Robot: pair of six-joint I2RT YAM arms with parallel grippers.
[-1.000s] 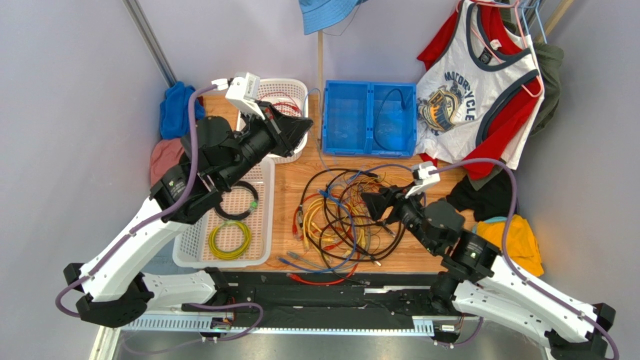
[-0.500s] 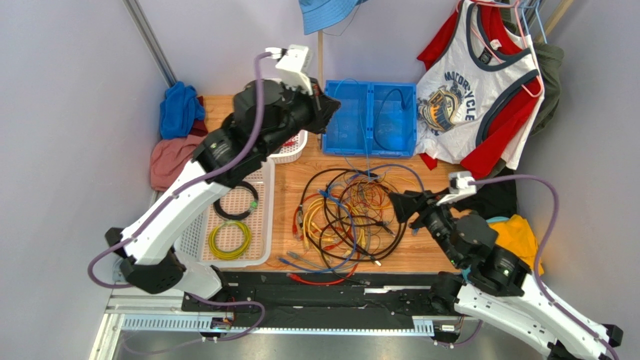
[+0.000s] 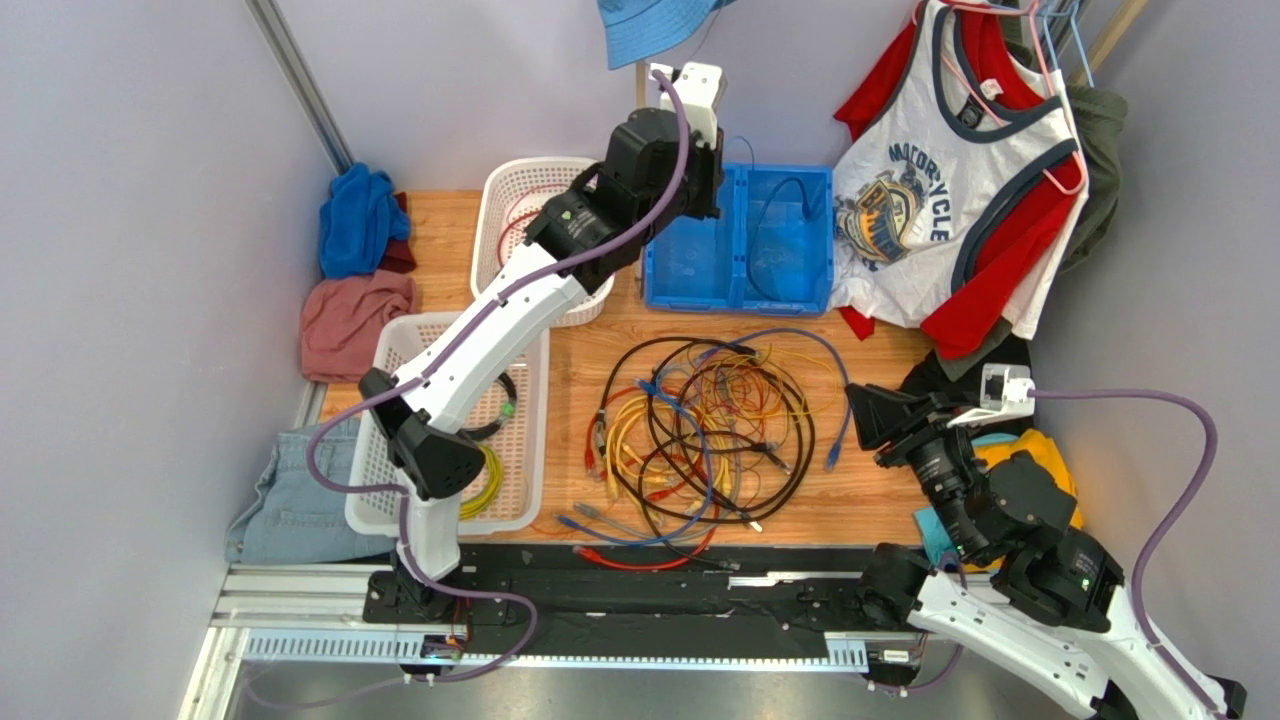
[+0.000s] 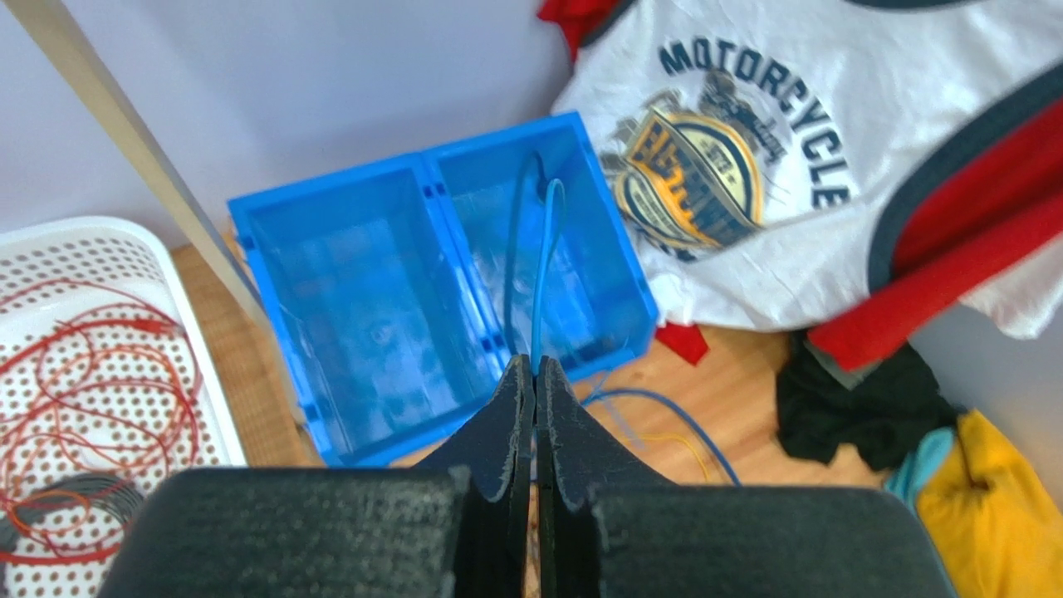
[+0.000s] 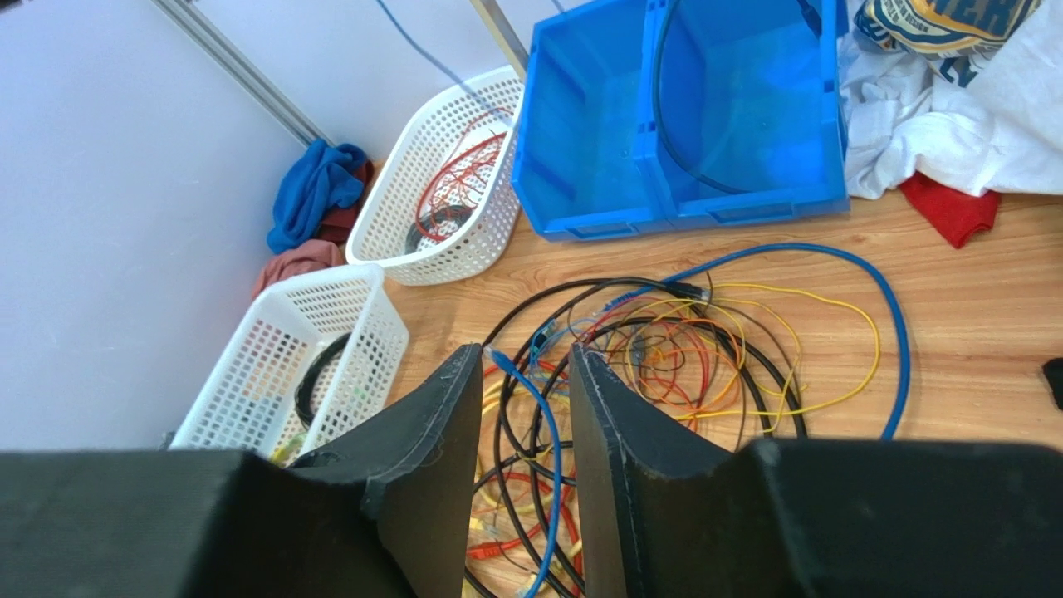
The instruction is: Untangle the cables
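Note:
The cables point(image 3: 699, 428) lie in a tangled heap of black, blue, yellow, orange and red cords on the wooden table, also seen in the right wrist view point(image 5: 649, 336). My left gripper point(image 3: 709, 158) is raised over the blue bin point(image 3: 679, 248). Its jaws point(image 4: 534, 364) are shut on a thin blue cable point(image 4: 539, 287) that loops loosely away from the tips. My right gripper point(image 3: 860, 413) is open and empty, just right of the heap. In its own view point(image 5: 524, 355) a loose blue cord lies below the gap.
The blue bin's right compartment holds a black cable point(image 3: 774, 225). A round white basket point(image 3: 519, 188) holds red cords. A long white basket point(image 3: 391, 495) holds black and yellow coils. A T-shirt point(image 3: 932, 195) hangs at the back right; clothes point(image 3: 1037, 465) lie by the right arm.
My left arm swung from the round white basket rightward and down to above the blue bin. My right gripper drew back to the right, away from the heap.

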